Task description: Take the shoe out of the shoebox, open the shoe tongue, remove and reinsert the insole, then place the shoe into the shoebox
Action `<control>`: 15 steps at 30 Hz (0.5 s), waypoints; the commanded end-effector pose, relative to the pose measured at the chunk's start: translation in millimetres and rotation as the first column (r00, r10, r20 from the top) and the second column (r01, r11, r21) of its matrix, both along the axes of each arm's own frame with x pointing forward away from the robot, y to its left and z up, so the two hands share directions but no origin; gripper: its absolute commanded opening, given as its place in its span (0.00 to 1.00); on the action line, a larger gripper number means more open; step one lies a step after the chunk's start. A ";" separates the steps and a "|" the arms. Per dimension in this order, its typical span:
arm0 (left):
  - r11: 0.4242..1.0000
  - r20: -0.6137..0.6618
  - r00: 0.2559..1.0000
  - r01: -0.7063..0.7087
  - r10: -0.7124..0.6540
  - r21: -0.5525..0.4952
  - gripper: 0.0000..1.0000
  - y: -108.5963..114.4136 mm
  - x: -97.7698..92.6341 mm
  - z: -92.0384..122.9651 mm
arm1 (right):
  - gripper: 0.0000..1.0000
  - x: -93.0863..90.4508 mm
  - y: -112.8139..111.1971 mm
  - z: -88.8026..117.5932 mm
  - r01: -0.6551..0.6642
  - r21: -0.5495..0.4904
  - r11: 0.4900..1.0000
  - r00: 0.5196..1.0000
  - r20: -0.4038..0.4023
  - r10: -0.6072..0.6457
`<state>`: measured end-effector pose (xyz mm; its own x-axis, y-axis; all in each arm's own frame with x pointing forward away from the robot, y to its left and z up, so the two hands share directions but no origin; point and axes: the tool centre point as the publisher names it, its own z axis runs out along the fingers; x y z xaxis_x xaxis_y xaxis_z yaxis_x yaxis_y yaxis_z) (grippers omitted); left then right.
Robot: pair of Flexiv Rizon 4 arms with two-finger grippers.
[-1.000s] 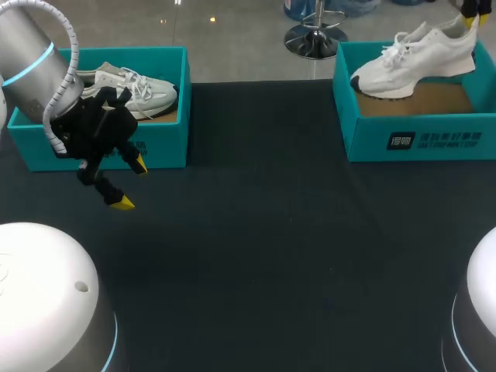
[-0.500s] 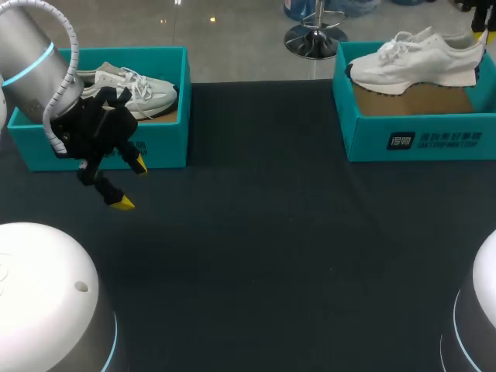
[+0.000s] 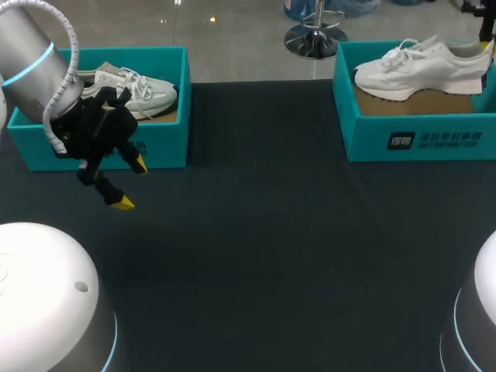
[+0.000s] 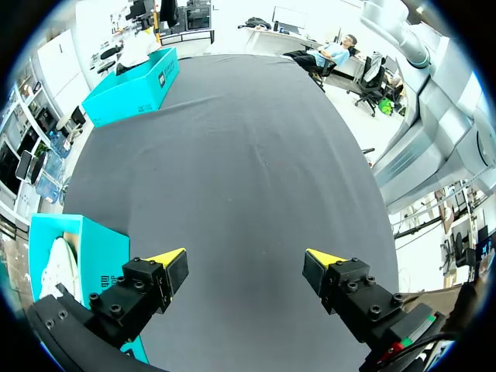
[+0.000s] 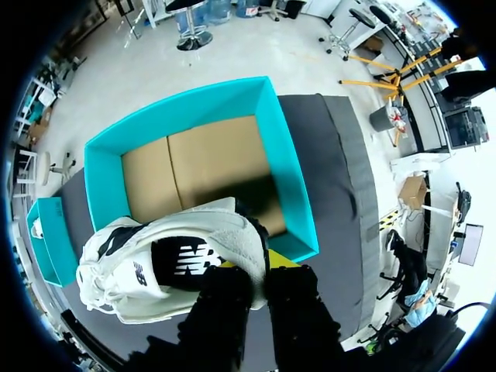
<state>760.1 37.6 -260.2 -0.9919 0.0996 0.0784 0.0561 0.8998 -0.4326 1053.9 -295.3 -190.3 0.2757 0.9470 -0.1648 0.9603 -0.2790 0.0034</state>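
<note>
A white shoe (image 3: 418, 66) hangs level over the open teal shoebox (image 3: 418, 139) at the table's far right, heel towards the right edge. My right gripper (image 3: 486, 31) is shut on its heel. In the right wrist view the shoe (image 5: 167, 267) sits at the gripper (image 5: 248, 283), with the shoebox's (image 5: 291, 186) brown floor showing beyond it. My left gripper (image 3: 130, 184) is open and empty, just in front of the left teal box (image 3: 167, 143). Its yellow tips stand wide apart over the dark cloth in the left wrist view, around the left gripper (image 4: 246, 263).
The left teal box holds a second pale shoe (image 3: 136, 89). In the left wrist view that box (image 4: 101, 260) lies beside the left finger and the right shoebox (image 4: 128, 85) stands far ahead. A dark cloth (image 3: 263, 248) covers the table between the boxes.
The shoe in my right gripper has swung from heel-up to level and shifted a little to the right over the box. My left arm has not moved.
</note>
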 end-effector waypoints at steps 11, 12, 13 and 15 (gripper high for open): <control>1.000 0.000 1.000 0.000 0.000 0.002 1.00 0.1 -0.1 -0.3 | 0.00 13.8 -18.9 -22.0 0.038 -0.008 0.999 0.999 0.002 -0.038; 1.000 0.000 1.000 0.000 0.000 0.002 1.00 0.1 -0.1 -0.3 | 0.00 13.8 -19.4 -24.1 0.039 -0.009 0.999 0.999 0.001 -0.039; 1.000 0.000 1.000 0.000 0.000 0.002 1.00 0.1 -0.1 -0.3 | 0.00 13.5 -19.8 -26.1 0.041 -0.008 0.999 0.999 -0.001 -0.041; 1.000 0.000 1.000 0.000 0.000 0.002 1.00 0.1 -0.1 -0.3 | 0.00 12.1 -20.8 -31.4 0.043 -0.003 0.999 0.999 -0.006 -0.043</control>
<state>760.1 37.6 -260.2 -0.9919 0.0995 0.0784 0.0561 0.8998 -0.4326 1062.5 -314.5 -216.4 0.3150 0.9329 -0.1745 0.9478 -0.3187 0.0067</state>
